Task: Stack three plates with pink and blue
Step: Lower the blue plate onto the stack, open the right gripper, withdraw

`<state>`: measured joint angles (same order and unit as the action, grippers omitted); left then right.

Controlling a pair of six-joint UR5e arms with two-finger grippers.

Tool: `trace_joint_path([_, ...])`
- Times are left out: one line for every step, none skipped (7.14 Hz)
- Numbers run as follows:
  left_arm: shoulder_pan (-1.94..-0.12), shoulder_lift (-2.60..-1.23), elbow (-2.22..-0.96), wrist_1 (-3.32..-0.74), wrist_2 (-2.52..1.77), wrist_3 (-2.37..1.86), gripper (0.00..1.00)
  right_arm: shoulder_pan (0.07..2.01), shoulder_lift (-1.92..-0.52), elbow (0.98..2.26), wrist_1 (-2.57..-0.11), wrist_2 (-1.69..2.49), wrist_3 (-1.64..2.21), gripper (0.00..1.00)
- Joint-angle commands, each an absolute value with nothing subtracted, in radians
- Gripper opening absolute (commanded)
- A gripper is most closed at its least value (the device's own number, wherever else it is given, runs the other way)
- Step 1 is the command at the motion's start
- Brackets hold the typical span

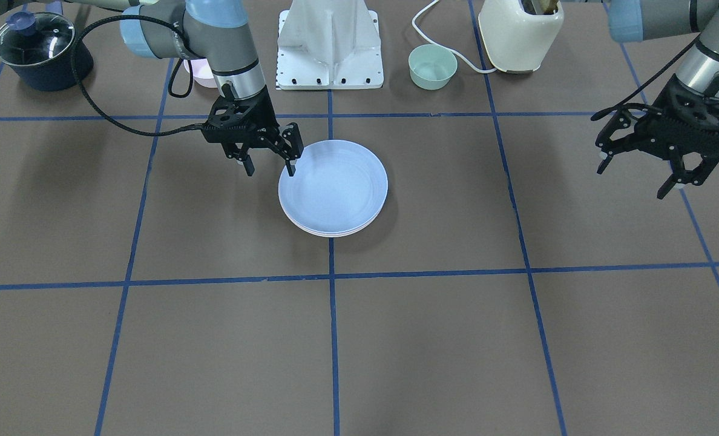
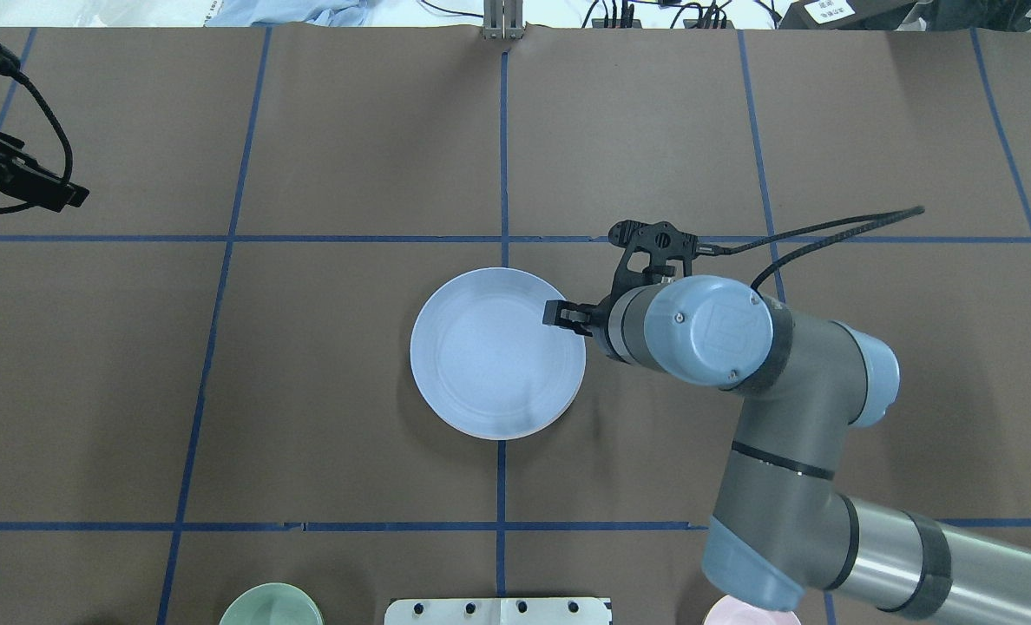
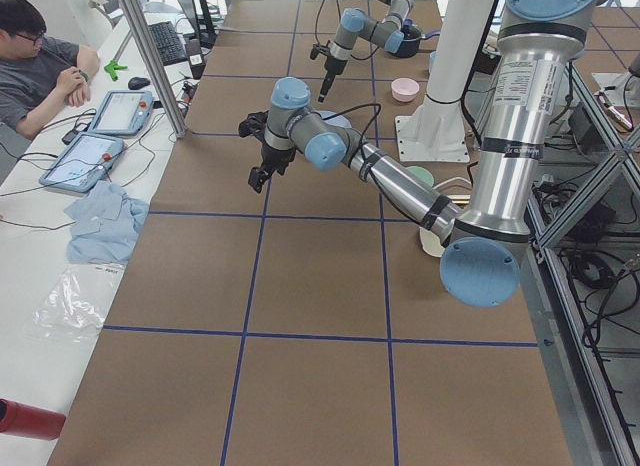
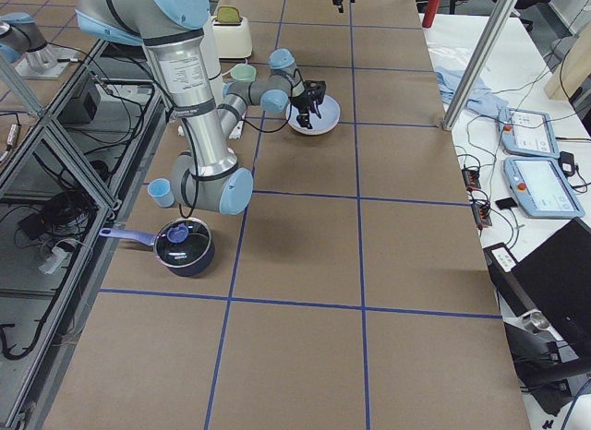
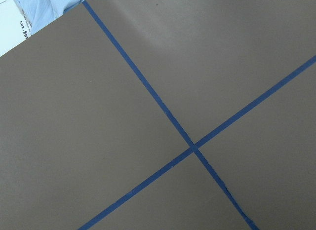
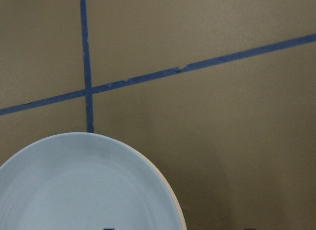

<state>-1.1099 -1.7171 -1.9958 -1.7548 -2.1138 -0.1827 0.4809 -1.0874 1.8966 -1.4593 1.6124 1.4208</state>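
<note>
The light blue plate [image 1: 333, 184] lies on top of a stack at the table's middle, also seen from overhead [image 2: 496, 363] and in the right wrist view [image 6: 84, 185]. Pale rims of plates under it [image 1: 335, 232] peek out at the near edge; I cannot tell their colours for sure. My right gripper [image 1: 270, 169] is open and empty at the stack's rim, one fingertip over the blue plate's edge, the other outside it. My left gripper [image 1: 632, 181] is open and empty, held above bare table far from the stack.
A small green bowl [image 1: 433, 66], a cream toaster [image 1: 520, 30] and the white robot base [image 1: 330, 45] stand along the robot's side. A small pink bowl [image 1: 202, 74] sits behind the right arm. A dark pot with a glass lid [image 1: 39, 51] stands in the corner.
</note>
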Motion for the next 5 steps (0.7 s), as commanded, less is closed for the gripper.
trace_joint_path([-1.133,-1.695,-1.996,-1.753,-2.112,-0.181,1.00,0.712,-1.078,1.907,-1.608,1.846,1.137,1.00])
trace_joint_path([-1.135,-1.616,-2.003,-1.756,-2.109,-0.179,1.00,0.833,-1.084,1.905,-1.696,1.935,0.930,1.00])
trace_joint_path([-1.146,-1.591,-1.990,-1.753,-2.102,-0.175,1.00,0.947,-1.101,1.904,-1.782,2.000,0.726,1.00])
trace_joint_path([-1.214,-1.550,-1.973,-1.753,-2.100,-0.169,1.00,1.060,-1.142,1.901,-1.831,2.047,0.518,1.00])
trace_joint_path([-1.294,-1.543,-1.956,-1.735,-2.114,-0.172,1.00,1.186,-1.223,1.878,-1.832,2.121,0.263,1.00])
